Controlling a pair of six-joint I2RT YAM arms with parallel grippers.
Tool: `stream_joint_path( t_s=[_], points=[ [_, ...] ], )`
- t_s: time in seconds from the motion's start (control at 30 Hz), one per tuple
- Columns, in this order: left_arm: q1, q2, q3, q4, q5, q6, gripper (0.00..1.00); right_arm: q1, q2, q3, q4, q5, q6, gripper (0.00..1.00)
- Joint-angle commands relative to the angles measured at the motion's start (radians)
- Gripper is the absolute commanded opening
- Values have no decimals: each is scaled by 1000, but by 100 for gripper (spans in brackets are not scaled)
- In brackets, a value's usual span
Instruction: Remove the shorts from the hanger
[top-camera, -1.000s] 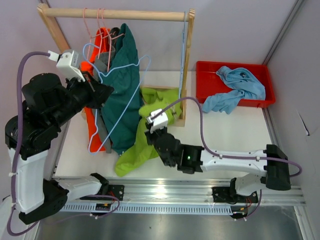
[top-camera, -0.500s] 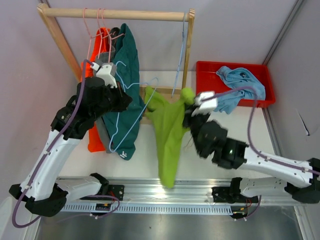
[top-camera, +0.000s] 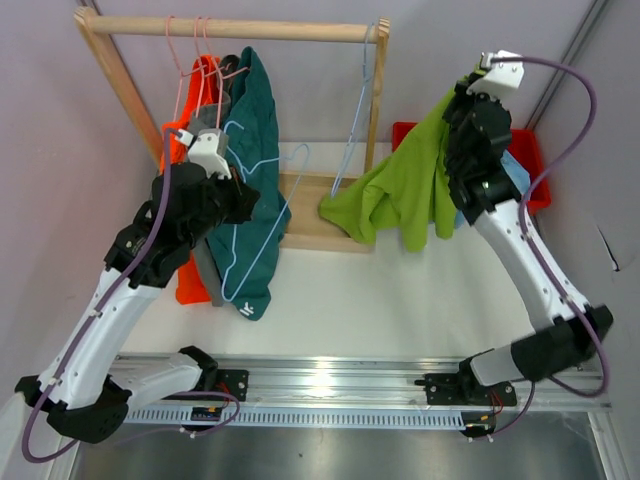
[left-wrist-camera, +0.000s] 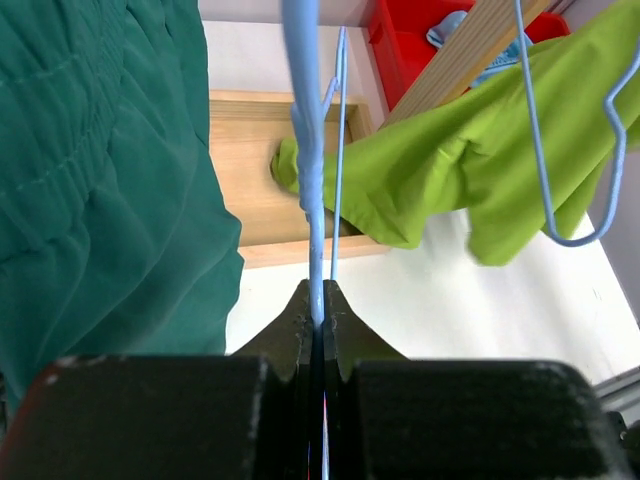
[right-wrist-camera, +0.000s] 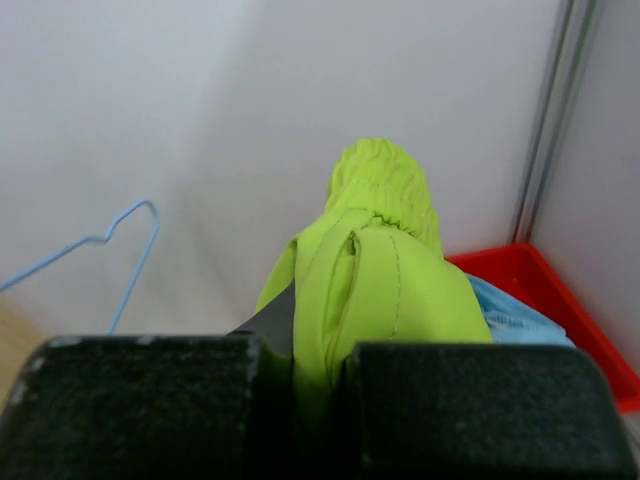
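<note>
Above red tray (right-wrist-camera: 528, 276) rim, right gripper (right-wrist-camera: 320, 338) clamps lime shorts (top-camera: 395, 200), left gripper (left-wrist-camera: 318, 322) pinches blue hanger (left-wrist-camera: 306, 150) wire.

Five pairs of shorts show: one orange pair (top-camera: 186, 285), one grey pair (top-camera: 206, 268), one teal pair (top-camera: 255, 110), one lime green pair (top-camera: 395, 200) and one light blue pair (top-camera: 518, 175). Two blue wire hangers are visible, the left blue hanger (left-wrist-camera: 300, 60) and the right blue hanger (left-wrist-camera: 533, 120). The pink hangers (top-camera: 180, 70) overlap too much to count. There is one wooden rack (top-camera: 240, 29) and one red tray (top-camera: 534, 165).

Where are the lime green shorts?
Top view, right side: the lime green shorts hang from the right gripper, high beside the red tray, next to the wooden rack's right post.
</note>
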Motion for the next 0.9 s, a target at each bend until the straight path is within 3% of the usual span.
stream_joint_path(
  t_s=[0.0,0.17,0.33,0.37,0.5,0.63,0.67,0.7,0.73,0.77,0.8,0.87],
  points=[
    [-5,3,-4,88,-29,33,0,-123,127,173,159,-155,18,0],
    [-5,11,-18,120,-37,45,0,-264,365,472,243,-155,38,0],
    [-5,35,-20,145,-37,56,0,-362,734,1013,209,-102,-33,0],
    [-5,40,-17,146,-45,62,0,-370,773,1060,216,-88,-66,0],
    [-5,57,-23,184,-78,64,0,-407,781,893,391,-44,-88,0],
    [-4,107,0,212,-88,58,0,-416,749,593,461,-85,-45,0],
    [-4,119,18,212,-86,56,0,-416,717,430,489,-106,-24,0],
    [-5,133,31,212,-88,61,0,-416,696,351,516,-119,37,5],
    [-4,147,45,206,-88,64,0,-415,676,283,512,-140,73,18],
    [-5,182,105,198,-95,70,0,-416,627,169,495,-167,128,40],
    [-5,202,129,191,-100,76,0,-418,605,125,430,-304,175,99],
    [-4,263,237,166,-106,87,0,-416,573,79,338,-387,301,99]
  ],
)
